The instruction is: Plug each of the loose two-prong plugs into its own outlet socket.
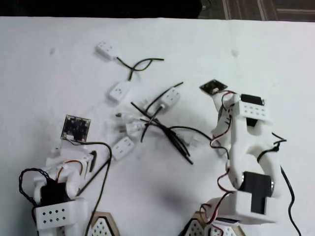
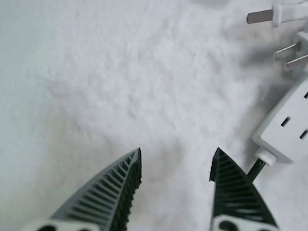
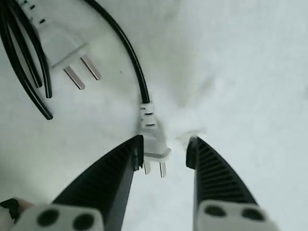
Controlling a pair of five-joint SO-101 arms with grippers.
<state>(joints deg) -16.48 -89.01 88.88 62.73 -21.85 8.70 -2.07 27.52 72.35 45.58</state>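
On the table (image 1: 49, 73) lie four outlet sockets (image 1: 106, 49) (image 1: 119, 91) (image 1: 170, 97) (image 1: 123, 146) among loose plugs (image 1: 129, 127).

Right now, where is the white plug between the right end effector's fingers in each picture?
High view: white plug, tiny, against the right arm, right of centre.
Left wrist view: not in it.
Right wrist view: between the open right end effector's fingers.
Shared landmark: its black cord.

In the left wrist view, the edge is cutting off an outlet block (image 2: 288, 130) and a plug (image 2: 281, 14). In the right wrist view, it is cropping a second plug (image 3: 60, 48).
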